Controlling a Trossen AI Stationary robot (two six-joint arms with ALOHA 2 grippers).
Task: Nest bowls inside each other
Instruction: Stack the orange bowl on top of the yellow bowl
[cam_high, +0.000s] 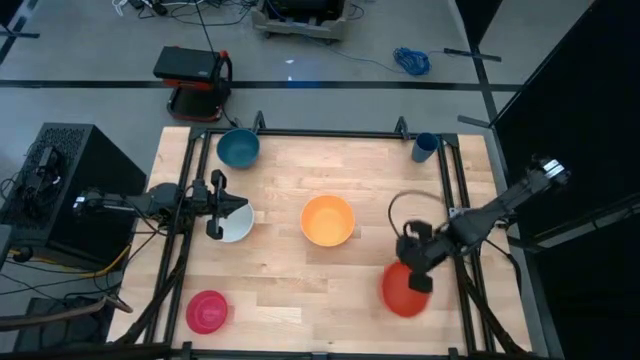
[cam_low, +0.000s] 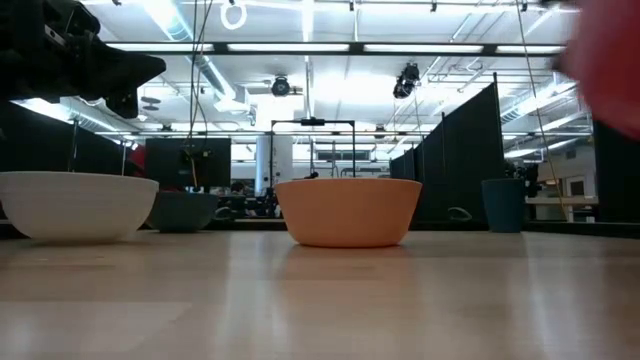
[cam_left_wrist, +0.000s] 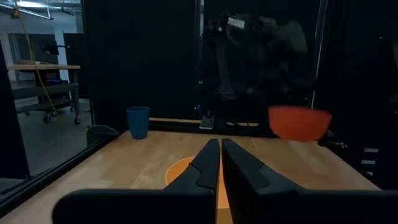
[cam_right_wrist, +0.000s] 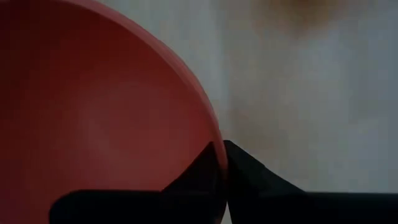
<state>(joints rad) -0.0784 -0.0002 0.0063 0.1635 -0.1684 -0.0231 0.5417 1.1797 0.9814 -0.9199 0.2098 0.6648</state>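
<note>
Wooden worktop (cam_high: 300, 290) w/ orange bowl (cam_high: 327, 220) at centre. Right hand (cam_high: 418, 277) pinches red bowl (cam_high: 401, 292) rim near right edge, bowl lifted. Left hand (cam_high: 236, 206) closed, empty, over white bowl (cam_high: 234, 224)

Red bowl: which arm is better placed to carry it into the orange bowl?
Right. Its gripper is shut on the red bowl's rim, beside the orange bowl; the left gripper is over the white bowl.

red bowl (cam_low: 612, 55) blurred, cut off at low view's corner, white bowl (cam_high: 237, 224) half hidden
</note>
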